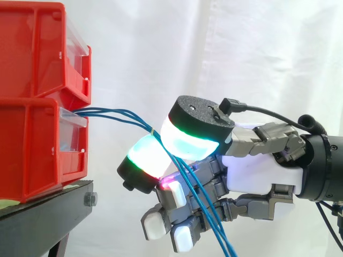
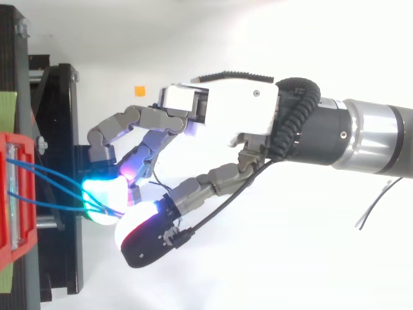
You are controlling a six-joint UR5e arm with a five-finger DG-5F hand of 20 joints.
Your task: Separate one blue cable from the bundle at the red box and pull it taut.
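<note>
Several thin blue cables (image 1: 115, 112) come out between the two stacked red bins (image 1: 32, 144) and meet at a small yellow tie (image 1: 152, 130). Just past the tie they pass between the thumb's cyan-green pad (image 1: 190, 142) and a finger's green-red pad (image 1: 143, 158), then hang down across the palm. My hand (image 1: 257, 171) reaches in level from the right, these two pads pinched on the bundle, the other fingers curled below. In the top view the cables (image 2: 48, 179) fan from the red bin (image 2: 10, 194) to the glowing pads of the hand (image 2: 226, 110). They look slightly slack.
The bins sit on a black stand (image 1: 43, 214) with a bolt at its corner, before a white curtain. From above, the stand (image 2: 61, 129) runs down the left edge. An orange marker (image 2: 139, 90) lies on the white floor, and loose thin wire ends (image 2: 374, 206) trail under the arm.
</note>
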